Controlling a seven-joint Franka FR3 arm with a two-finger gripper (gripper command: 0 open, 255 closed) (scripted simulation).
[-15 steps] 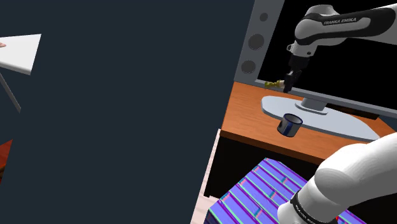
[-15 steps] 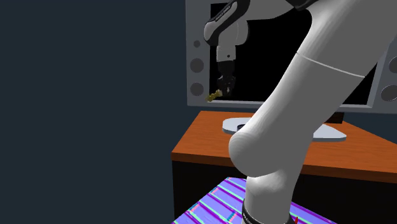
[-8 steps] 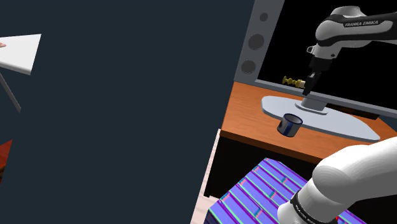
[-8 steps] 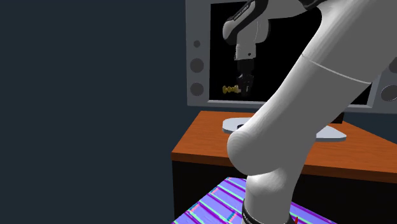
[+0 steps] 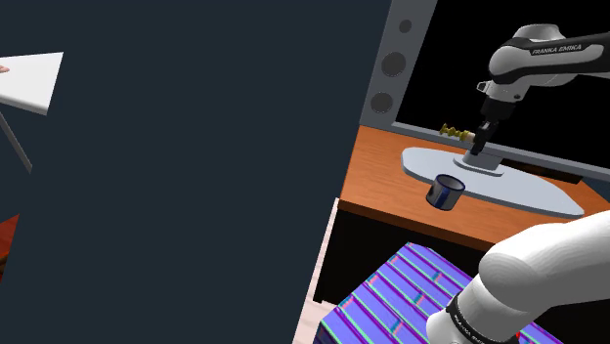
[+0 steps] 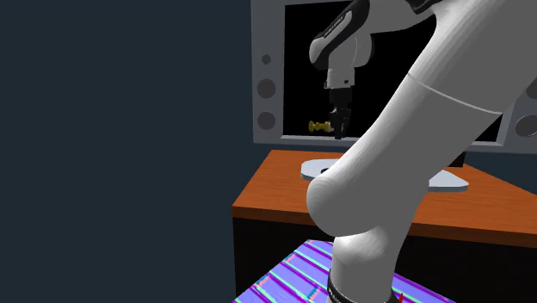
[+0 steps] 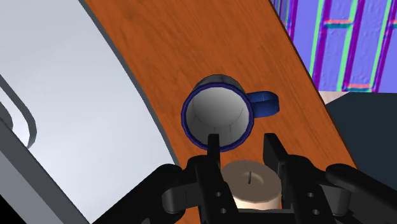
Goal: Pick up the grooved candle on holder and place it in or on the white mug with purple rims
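My black gripper (image 5: 479, 140) hangs above the wooden desk, shut on the grooved candle on its brass-coloured holder (image 5: 453, 130), which sticks out sideways toward the shoulder view's left. The second exterior view has the candle (image 6: 320, 126) beside the gripper (image 6: 338, 129) in front of the dark screen. Between the fingers (image 7: 210, 167) the pale candle top with its wick (image 7: 254, 181) is clasped by the gripper (image 7: 243, 141). The mug (image 7: 218, 114), pale inside with a blue-purple rim and handle, stands upright on the desk just beyond the fingertips; in the shoulder view the mug (image 5: 447, 192) is lower and to the left.
A grey oval monitor base (image 5: 489, 176) lies on the wooden desk (image 5: 381, 181) right beside the mug. The big screen with speakers (image 5: 394, 64) rises behind. The striped stand box (image 5: 401, 293) and my white arm (image 6: 404, 138) stand near. A dark wall is at the left.
The gripper carried the candle toward the shoulder view's right, across the screen, then came slightly lower over the monitor base. The mug has not moved.
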